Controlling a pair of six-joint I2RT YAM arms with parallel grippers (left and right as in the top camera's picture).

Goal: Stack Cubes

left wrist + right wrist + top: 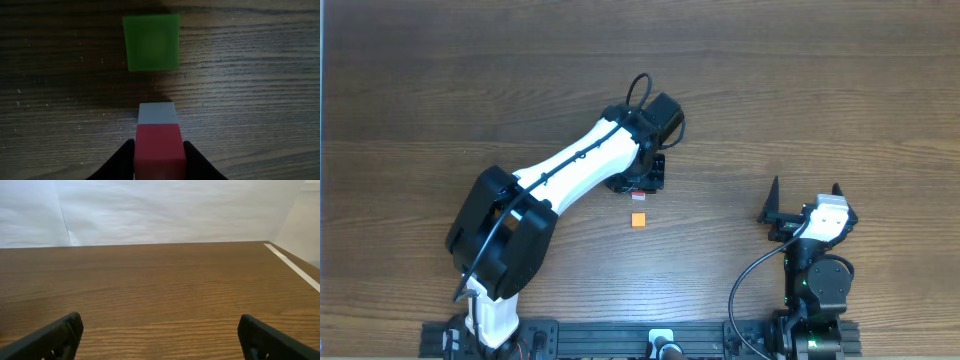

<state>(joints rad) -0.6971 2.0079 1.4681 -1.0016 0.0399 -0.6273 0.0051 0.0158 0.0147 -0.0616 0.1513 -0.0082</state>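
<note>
A: Red cube (159, 155), where's it at?
B: Pinched in my L gripper (158, 145), touching the grey cube (157, 113). Prob seated on it, so I grip it square. Green cube (151, 41) near, orange cube (638, 221) apart. R gripper (806, 190) spread, parked.
A: Writing?
B: 0 legible.

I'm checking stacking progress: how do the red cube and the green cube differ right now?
The red cube is gripped in the left pincer; the green cube lies free on the table. A pale grey cube shows right against the red cube; the green cube stands alone. Both are plain, single-coloured cubes.
</note>
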